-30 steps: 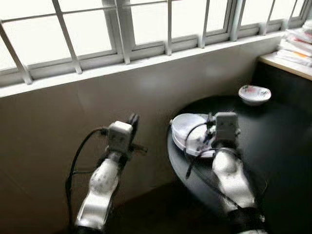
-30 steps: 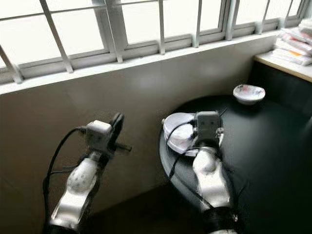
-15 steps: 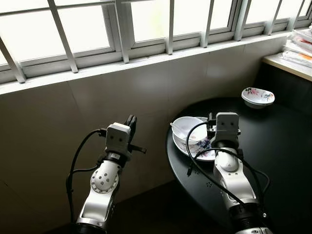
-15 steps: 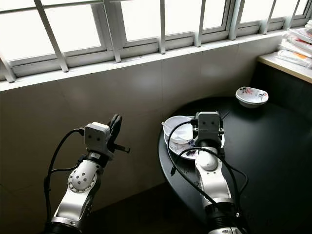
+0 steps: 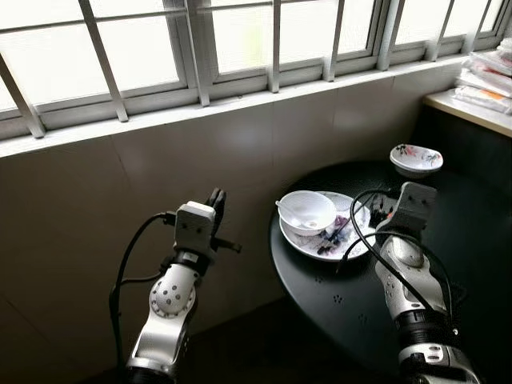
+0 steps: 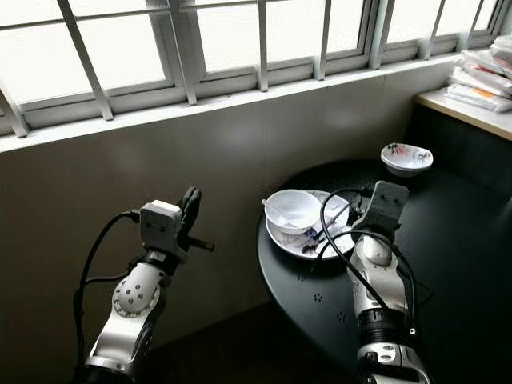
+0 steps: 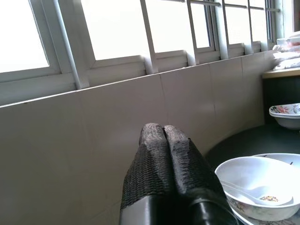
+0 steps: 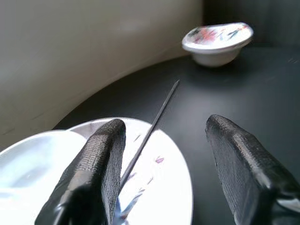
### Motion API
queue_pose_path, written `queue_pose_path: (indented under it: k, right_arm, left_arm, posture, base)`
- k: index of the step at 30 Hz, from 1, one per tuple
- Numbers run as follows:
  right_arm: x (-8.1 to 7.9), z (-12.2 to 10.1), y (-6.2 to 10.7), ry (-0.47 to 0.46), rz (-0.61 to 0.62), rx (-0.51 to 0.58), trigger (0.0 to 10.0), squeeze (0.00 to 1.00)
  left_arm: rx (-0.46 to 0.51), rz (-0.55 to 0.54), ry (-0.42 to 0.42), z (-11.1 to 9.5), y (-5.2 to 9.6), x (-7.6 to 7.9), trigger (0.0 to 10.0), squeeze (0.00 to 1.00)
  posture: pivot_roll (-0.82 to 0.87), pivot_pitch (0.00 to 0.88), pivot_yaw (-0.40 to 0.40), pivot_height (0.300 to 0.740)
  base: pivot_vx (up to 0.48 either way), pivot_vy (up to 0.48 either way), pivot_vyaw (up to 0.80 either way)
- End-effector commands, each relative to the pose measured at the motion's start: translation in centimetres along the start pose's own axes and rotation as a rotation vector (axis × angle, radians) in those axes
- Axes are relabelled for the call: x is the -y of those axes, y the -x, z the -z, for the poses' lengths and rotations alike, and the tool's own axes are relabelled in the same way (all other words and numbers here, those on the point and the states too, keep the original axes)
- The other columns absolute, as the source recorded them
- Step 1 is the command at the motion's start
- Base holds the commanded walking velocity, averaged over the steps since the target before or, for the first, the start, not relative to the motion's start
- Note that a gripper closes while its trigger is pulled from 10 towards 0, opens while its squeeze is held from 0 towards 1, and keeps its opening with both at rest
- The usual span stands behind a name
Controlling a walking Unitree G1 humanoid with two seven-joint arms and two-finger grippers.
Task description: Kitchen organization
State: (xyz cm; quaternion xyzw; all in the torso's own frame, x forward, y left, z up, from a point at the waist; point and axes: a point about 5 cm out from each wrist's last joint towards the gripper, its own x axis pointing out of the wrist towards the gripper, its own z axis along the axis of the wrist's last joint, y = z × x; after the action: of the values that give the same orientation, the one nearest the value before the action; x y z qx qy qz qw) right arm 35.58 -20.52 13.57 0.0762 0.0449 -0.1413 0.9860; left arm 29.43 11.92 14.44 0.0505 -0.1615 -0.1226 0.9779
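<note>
On the round black table [image 5: 468,240] a white bowl [image 5: 306,211] holding a white spoon [image 5: 290,213] rests on a flower-patterned plate [image 5: 356,242]. Dark chopsticks [image 5: 340,230] lie across the plate beside the bowl. My right gripper [image 8: 166,123] is open just to the right of the plate, low over the table, with the chopsticks lying below and to the left of its fingers, untouched. My left gripper [image 7: 163,131] is shut on nothing and hangs off the table's left side, near the tiled wall. A second, floral bowl [image 5: 416,158] sits at the table's far side.
A tiled wall [image 5: 120,184] under a barred window runs close behind the table. A light counter with stacked packets [image 5: 488,76] stands at the far right. Dark floor lies between the left arm and the table's edge.
My right arm has swung to the right, from over the plate to beside it, which uncovers the bowl, plate and chopsticks. The left arm has stayed put.
</note>
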Motion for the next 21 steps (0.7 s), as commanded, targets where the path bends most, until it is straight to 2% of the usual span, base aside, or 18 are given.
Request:
queue_pose_path:
  k: [1, 2, 3, 5, 9, 13, 21]
  right_arm:
    - [-0.8, -0.3, -0.3, -0.014, -0.049, -0.018, 10.0, 0.00]
    - [-1.0, -0.1, -0.4, -0.017, -0.067, -0.031, 10.0, 0.00]
    - [-1.1, 0.6, -0.6, -0.058, -0.079, -0.086, 10.0, 0.00]
    - [-1.1, 0.7, -0.7, -0.071, -0.079, -0.098, 10.0, 0.00]
    - [-0.5, 1.5, -1.2, -0.148, -0.044, -0.176, 10.0, 0.00]
    - [-0.1, 1.9, -1.6, -0.213, -0.028, -0.217, 10.0, 0.00]
    - [0.0, 1.9, -1.9, -0.258, -0.025, -0.235, 10.0, 0.00]
  left_arm:
    - [-0.008, 0.001, -0.011, 0.2, 0.1, -0.1, 10.0, 0.00]
    - [-0.008, 0.001, -0.011, 0.2, 0.1, -0.1, 10.0, 0.00]
    - [-0.010, 0.002, -0.013, 0.2, 0.0, -0.2, 10.0, 0.00]
    - [-0.011, 0.003, -0.013, 0.2, 0.0, -0.2, 10.0, 0.00]
    - [-0.013, 0.003, -0.016, 0.3, 0.0, -0.2, 10.0, 0.00]
    - [-0.015, 0.001, -0.019, 0.3, 0.2, -0.3, 10.0, 0.00]
    - [-0.016, 0.001, -0.021, 0.3, 0.2, -0.4, 10.0, 0.00]
  posture:
    - [-0.11, 0.000, 0.050, 0.740]
    - [-0.11, 0.000, 0.050, 0.740]
    - [-0.10, 0.000, 0.051, 0.740]
    - [-0.10, 0.000, 0.051, 0.740]
    - [-0.10, 0.000, 0.050, 0.740]
    - [-0.09, 0.000, 0.050, 0.740]
    - [-0.09, 0.000, 0.050, 0.740]
  base:
    - [0.000, 0.000, 0.00]
    - [0.000, 0.000, 0.00]
    - [0.000, 0.000, 0.00]
    - [0.000, 0.000, 0.00]
    - [0.000, 0.000, 0.00]
    - [0.000, 0.000, 0.00]
    - [0.000, 0.000, 0.00]
